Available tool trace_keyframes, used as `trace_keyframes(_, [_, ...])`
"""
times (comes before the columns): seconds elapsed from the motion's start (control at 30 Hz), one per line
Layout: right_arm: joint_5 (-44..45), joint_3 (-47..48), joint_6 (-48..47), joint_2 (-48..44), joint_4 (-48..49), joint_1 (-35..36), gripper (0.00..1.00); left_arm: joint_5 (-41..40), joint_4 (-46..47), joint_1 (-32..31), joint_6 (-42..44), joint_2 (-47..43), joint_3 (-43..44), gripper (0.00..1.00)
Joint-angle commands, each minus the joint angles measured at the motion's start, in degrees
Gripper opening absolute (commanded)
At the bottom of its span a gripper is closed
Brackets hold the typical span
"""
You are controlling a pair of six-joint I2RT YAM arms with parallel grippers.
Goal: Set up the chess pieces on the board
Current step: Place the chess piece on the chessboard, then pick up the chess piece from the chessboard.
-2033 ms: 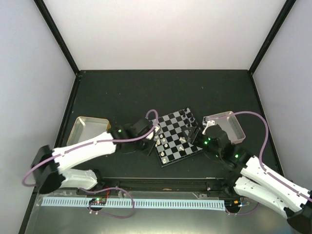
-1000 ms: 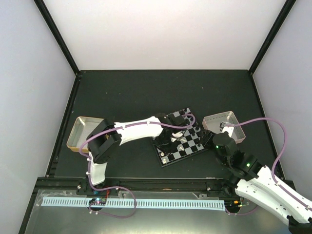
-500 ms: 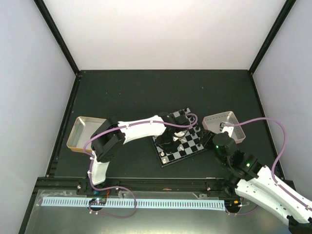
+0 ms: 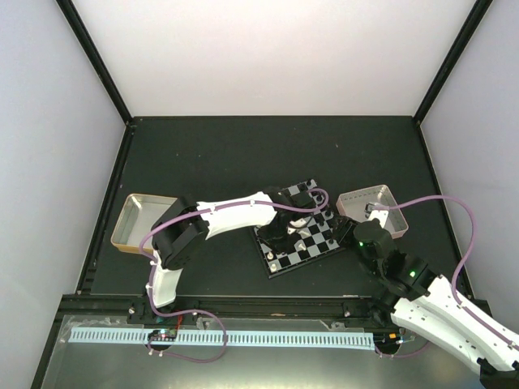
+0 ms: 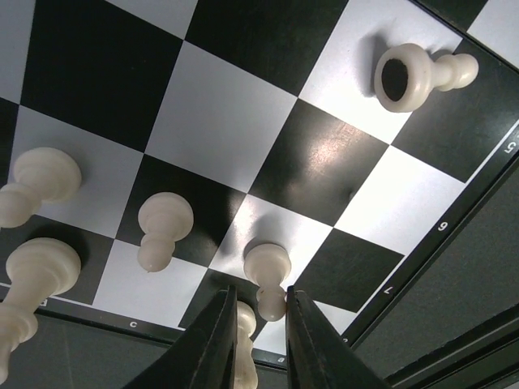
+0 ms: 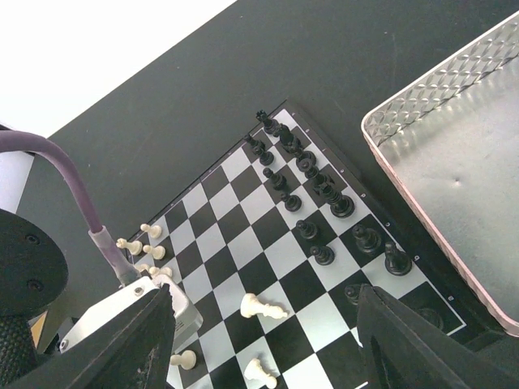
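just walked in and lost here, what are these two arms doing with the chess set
Two robot arms are setting up a small chessboard. The left gripper is low over the white end of the board, jaws slightly apart with a white piece standing between them; it does not look clamped. The right gripper hovers wide open above the board, holding nothing. The black pieces are lined up along the opposite edge, and a toppled white piece lies mid-board.
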Motion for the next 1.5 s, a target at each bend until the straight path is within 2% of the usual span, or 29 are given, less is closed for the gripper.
trace_keyframes(0.0, [0.31, -0.88, 0.04, -0.22, 0.84, -0.08, 0.63, 0.05, -0.6, -0.3, 0.5, -0.32, 1.92, 0.2])
trace_keyframes(0.23, [-2.4, -0.66, -1.02, -0.68, -0.15, -0.04, 0.63, -0.43, 2.05, -0.15, -0.52, -5.72, 1.89, 0.27])
trace_keyframes(0.43, [-7.86, -2.02, -3.38, 1.69, 1.66, -0.02, 0.63, -7.54, 13.21, 1.0, -6.07, -20.67, -6.93, 0.3])
trace_keyframes(0.6, [-14.59, -2.1, -7.33, 11.38, 5.9, -0.08, 0.62, -13.22, 21.84, 1.5, -7.69, -35.55, -18.46, 0.32])
trace_keyframes(0.73, [-18.67, 0.74, -11.23, 24.78, 7.83, 0.38, 0.59, -16.4, 27.18, 1.87, -8.76, -46.58, -26.48, 0.34])
trace_keyframes(0.87, [-17.46, 4.73, -13.92, 37.24, 6.93, 2.65, 0.55, -19.71, 30.41, 1.97, -9.68, -55.14, -33.16, 0.36])
trace_keyframes(1.07, [-15.1, 8.56, -16.11, 46.45, 5.41, 4.46, 0.51, -22.2, 36.07, 2.41, -10.26, -67.0, -42.13, 0.45])
trace_keyframes(1.2, [-15.04, 10.47, -17.5, 50.11, 4.8, 4.63, 0.47, -22.86, 36.71, 2.56, -10.19, -71.8, -45.12, 0.5])
trace_keyframes(1.37, [-14.68, 12.47, -18.43, 53.88, 3.89, 4.65, 0.44, -22.98, 35.46, 2.6, -10.02, -73.18, -46.03, 0.5])
trace_keyframes(1.47, [-13.62, 13.21, -18.65, 55.32, 3.53, 4.64, 0.38, -22.91, 34.95, 2.6, -9.88, -73.4, -46.28, 0.5])
